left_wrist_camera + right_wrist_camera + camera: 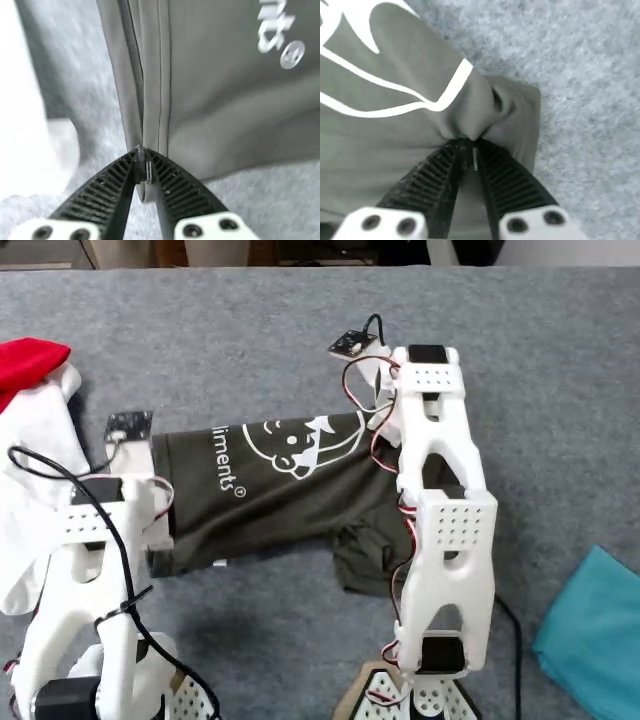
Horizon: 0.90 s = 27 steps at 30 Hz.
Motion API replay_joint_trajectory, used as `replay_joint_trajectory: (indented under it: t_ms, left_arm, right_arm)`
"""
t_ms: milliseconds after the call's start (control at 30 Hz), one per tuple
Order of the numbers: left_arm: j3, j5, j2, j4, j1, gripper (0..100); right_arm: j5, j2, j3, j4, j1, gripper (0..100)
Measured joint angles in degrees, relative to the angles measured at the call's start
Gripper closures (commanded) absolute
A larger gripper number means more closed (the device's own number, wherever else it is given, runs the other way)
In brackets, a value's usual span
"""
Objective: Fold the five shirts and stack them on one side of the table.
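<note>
Grey fuzzy table (560, 360) beneath dark shirt (270, 500) and teal cloth (595, 635)

Teal cloth (598, 635), partly off-frame.

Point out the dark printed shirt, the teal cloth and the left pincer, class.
dark printed shirt (270, 512): high view, plain fabric below the print.
teal cloth (597, 632): high view, middle of its visible part.
left pincer (144, 162): left wrist view, between its fingertips, clamping the shirt's edge.

The high view looks down over the table (560, 360), while both wrist views sit close on the same shirt (260, 500).
</note>
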Motion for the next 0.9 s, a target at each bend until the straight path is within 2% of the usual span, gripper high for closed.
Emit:
replay_joint_trajectory:
  t_ms: [100,200,367,600,733,900]
  left_arm:
    - [-6.33,2.29,1.14,-0.18,0.0,98]
    - [-11.96,3.96,6.68,-3.6,0.0,98]
    - [-21.36,4.57,24.0,-9.76,0.0,98]
    - [-39.56,4.57,47.47,-10.55,0.0,98]
    - [-45.45,4.57,54.59,-10.73,0.0,98]
    - [-48.18,4.75,57.49,-10.64,-0.7,98]
  right_arm:
    - [0.0,-1.85,-1.41,2.81,0.0,99.3]
    - [0.0,-5.89,-2.11,5.27,0.0,99.3]
    - [0.0,-11.87,-2.11,8.88,0.26,99.3]
    - [0.0,-14.51,-2.11,12.75,5.8,99.3]
    - [0.0,-14.51,0.62,12.48,8.0,99.3]
    - [0.0,-14.51,11.08,3.52,7.91,99.3]
